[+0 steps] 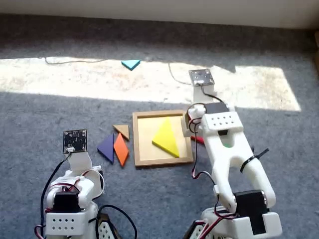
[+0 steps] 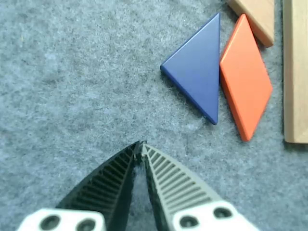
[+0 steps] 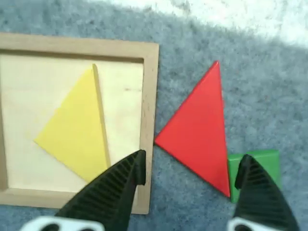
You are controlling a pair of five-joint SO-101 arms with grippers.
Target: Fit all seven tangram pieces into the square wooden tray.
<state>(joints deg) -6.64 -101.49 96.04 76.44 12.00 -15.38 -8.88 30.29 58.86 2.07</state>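
Yellow triangle (image 1: 166,138) in wooden tray (image 1: 163,161)

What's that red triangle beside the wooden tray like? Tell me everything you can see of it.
The red triangle is a thin, smooth piece that looks painted. It lies flat on the grey carpet, just outside the tray. One corner reaches the tray's frame, and a green piece sits against another corner. The right gripper is open above it.
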